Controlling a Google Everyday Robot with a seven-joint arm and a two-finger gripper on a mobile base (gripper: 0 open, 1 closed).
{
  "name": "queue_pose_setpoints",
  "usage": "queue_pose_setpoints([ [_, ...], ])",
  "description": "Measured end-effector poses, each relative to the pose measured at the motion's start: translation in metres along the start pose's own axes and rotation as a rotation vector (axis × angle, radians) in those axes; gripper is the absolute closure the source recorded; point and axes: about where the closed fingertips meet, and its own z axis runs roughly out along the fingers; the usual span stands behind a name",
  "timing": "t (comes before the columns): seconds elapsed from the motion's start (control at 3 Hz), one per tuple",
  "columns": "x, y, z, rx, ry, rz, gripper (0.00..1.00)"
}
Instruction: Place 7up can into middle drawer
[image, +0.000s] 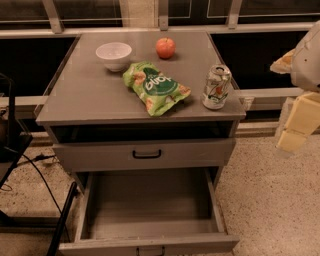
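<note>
Camera view, the only one available. The 7up can (216, 87) stands upright on the grey cabinet top (90, 95), near the right front corner. It is just beside the green crisp bag (156, 87) but apart from it. A white bowl (114, 55) and an apple (165, 48) sit further back and are clear of the can.

The middle drawer (150, 210) is pulled well out below. Its grey floor is exposed and I see nothing in it. Above it, the upper drawer front (146, 154), with the black bar handle, stands only slightly proud of the carcass.

The gripper (292, 137) hangs at the right edge of the view, off the side of the cabinet. It is above the level of the top and well apart from the can. It is released, not clenched. Nothing shows in its hold.

Assessment: the drawer is ready and the can has not been picked up, so the step in hand is the approach to the grasp. The next move calls for bringing the gripper leftward and down, over the edge of the top. It should then close around the can's body from the open right side, without nudging the crisp bag or tipping the can.
</note>
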Motion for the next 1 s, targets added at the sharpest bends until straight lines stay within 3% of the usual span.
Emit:
queue_pose_setpoints([
  [0.67,-0.001,-0.027,0.011,0.018,-0.008,0.030,0.00],
  [1.0,-0.002,-0.059,0.028,0.031,-0.053,0.081,0.00],
])
